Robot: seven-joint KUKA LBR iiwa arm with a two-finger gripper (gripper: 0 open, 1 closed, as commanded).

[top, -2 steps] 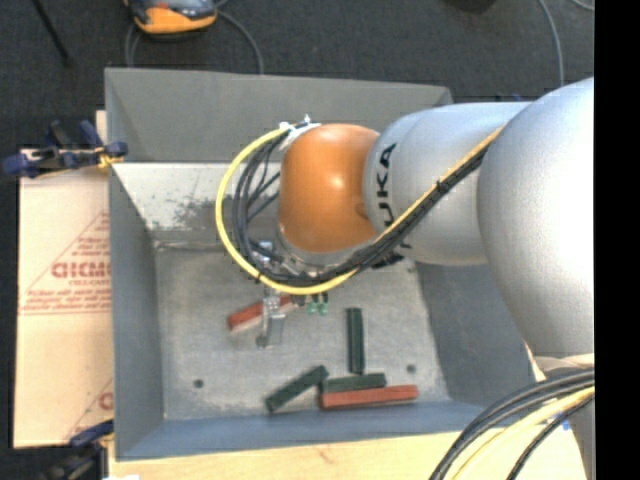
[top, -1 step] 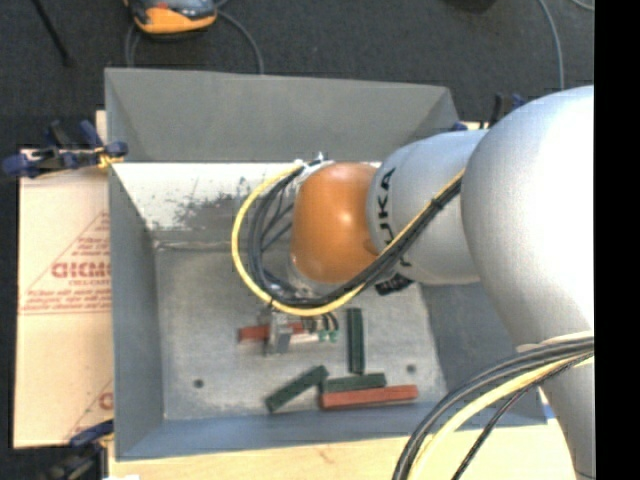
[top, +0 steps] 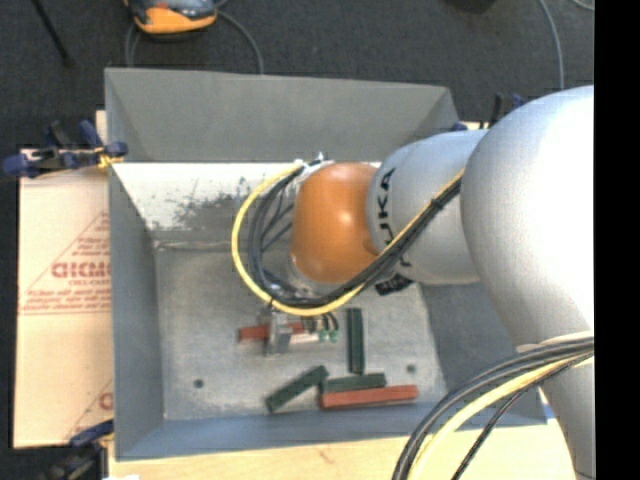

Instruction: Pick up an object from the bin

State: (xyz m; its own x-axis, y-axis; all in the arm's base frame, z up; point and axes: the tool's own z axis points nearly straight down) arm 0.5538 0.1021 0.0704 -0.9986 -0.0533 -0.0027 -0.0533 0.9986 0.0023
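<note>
My gripper (top: 283,335) is low over the bin floor, left of centre, under the arm's orange cover. A small red block (top: 250,335) lies right at its left side, touching or nearly touching it. A dark green bar (top: 354,339) stands lengthwise just to the gripper's right. In front of the gripper a second dark green bar (top: 296,389) lies at a slant on the floor.
Near the bin's front wall a long red-brown bar (top: 368,397) lies flat, with a short dark green bar (top: 352,380) along its far side. The arm and its cables hide the bin's back right part. The bin's left floor is bare grey metal.
</note>
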